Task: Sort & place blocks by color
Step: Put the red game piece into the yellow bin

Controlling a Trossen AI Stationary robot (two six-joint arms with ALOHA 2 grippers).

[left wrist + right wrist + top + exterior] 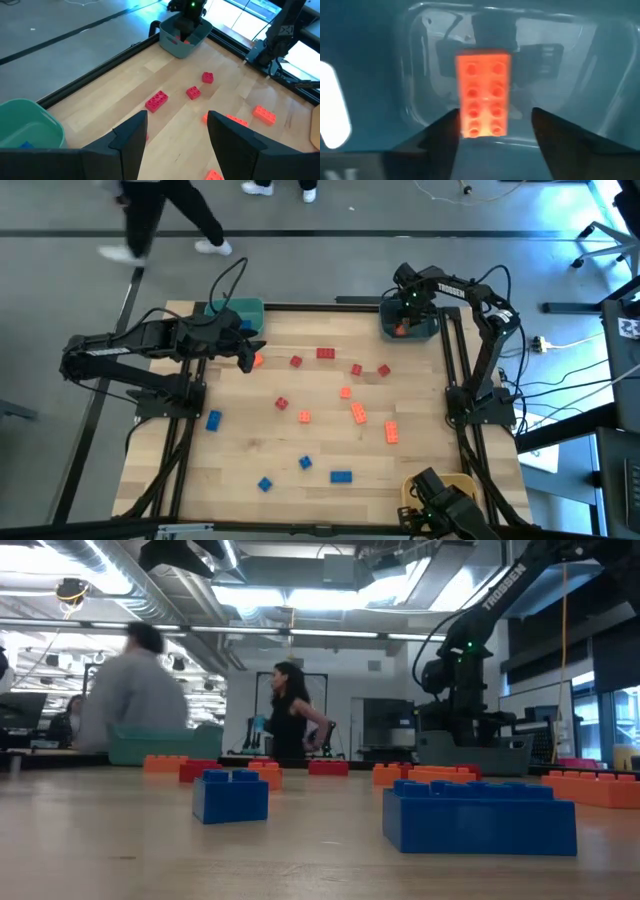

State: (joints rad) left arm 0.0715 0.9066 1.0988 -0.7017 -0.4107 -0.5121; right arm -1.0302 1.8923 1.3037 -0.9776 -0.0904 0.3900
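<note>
right claw (pixel 492 132): inside the grey-blue bin (pixel 410 328) at the far right corner of the tabletop (pixel 240 450); fingers spread apart, gripping nothing
orange brick in bin (pixel 483 95): long studded piece lying on the bin floor just ahead of the right claw's fingers, free of both
left claw (pixel 175 135): over the far left part of the tabletop, near the teal bin (pixel 238 313); fingers wide apart, nothing between them
teal bin contents: a bit of blue shows inside
red blocks (pixel 326 354): scattered over the far middle of the tabletop, between the two bins
orange blocks (pixel 358 413): loose group right of centre
blue blocks (pixel 341 476): along the near side, one more (pixel 213 419) off to the left
yellow bin (pixel 450 483): near right corner
people: figures in the room beyond the tabletop
</note>
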